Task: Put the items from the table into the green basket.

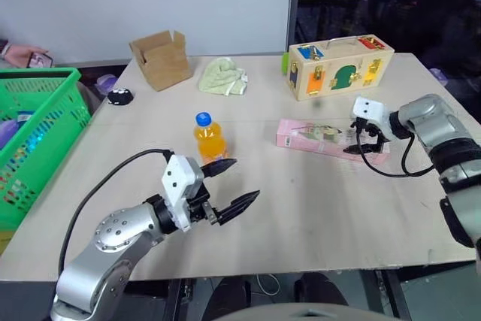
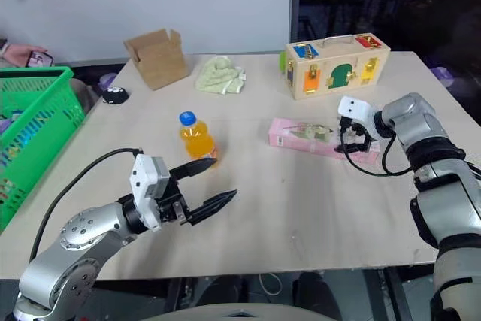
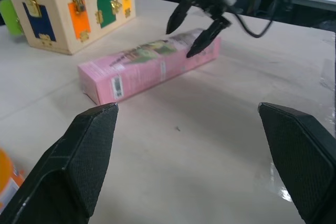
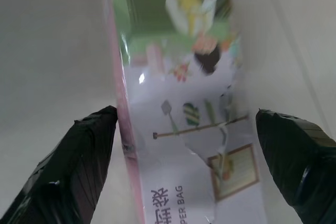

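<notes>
Pink carton (image 1: 323, 135), long and flat, lying on its broad face on the light beige table (image 1: 316, 208), right of centre, its long axis running left to right; a barcode on its long front side near the left end and printed pictures on its top. Right gripper (image 1: 364, 140) poised directly over the carton's right-hand end, pointing steeply down, its two black fingers (image 4: 84, 156) spread wide to either side of the carton's width, with one fingertip close beside the pink edge; contact cannot be told, and nothing is gripped. Orange drink bottle (image 1: 209, 139) with blue cap, upright on the table, well left of the carton and near the table's middle. Left gripper (image 1: 231, 184) held just in front of and slightly right of the bottle, pointing roughly level toward the carton, fingers wide apart and empty. Green basket (image 1: 45, 122), lattice-sided, beyond the table's left edge, with some items visible through its slots. Other items on the table's far side: wooden latch box (image 1: 340, 67) with coloured doors and brass catches, standing behind the carton; crumpled pale green cloth (image 1: 223, 78) left of the box; open brown cardboard box (image 1: 161, 59) further left; small black round object (image 1: 119, 96) near the far left edge.
</notes>
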